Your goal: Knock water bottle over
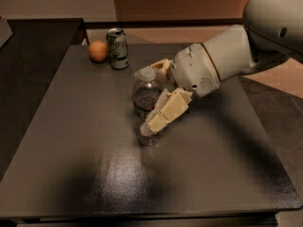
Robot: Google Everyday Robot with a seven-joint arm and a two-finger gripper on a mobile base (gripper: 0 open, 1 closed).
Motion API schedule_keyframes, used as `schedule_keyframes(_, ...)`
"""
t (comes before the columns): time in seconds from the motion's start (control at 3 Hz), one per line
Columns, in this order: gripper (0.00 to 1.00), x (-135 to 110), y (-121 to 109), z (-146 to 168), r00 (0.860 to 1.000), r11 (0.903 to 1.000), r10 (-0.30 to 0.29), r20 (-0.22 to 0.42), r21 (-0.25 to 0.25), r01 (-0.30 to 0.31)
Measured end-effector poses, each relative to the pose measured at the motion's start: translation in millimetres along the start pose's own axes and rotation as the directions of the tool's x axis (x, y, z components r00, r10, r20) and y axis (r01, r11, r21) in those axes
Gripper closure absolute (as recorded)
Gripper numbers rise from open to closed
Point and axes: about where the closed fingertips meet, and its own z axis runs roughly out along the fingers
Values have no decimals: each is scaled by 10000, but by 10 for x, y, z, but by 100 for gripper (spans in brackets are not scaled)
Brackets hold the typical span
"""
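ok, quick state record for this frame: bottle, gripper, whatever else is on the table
water bottle: upright, mid-table
gripper: open, at the bottle's right side, one finger in front of it, one behind its cap
contact: cannot tell
soda can: upright, far left
orange: beside the can
table: dark
task status: bottle not yet knocked over

Water bottle [143, 94] at table [71, 150] centre; gripper [149, 100] against its right; soda can [117, 48], orange [98, 51] behind-left.
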Motion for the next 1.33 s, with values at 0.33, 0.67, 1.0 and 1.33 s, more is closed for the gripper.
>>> schedule_keyframes(0.33,41,-10,-45,18,9995,10000,-48,313,81,45)
schedule_keyframes(0.67,64,-49,-72,-54,9987,9994,-200,463,279,187)
schedule_keyframes(1.0,87,-181,-81,-270,9982,9958,-598,52,704,593)
schedule_keyframes(1.33,100,-277,-121,-468,9879,9886,-765,-1346,1189,927)
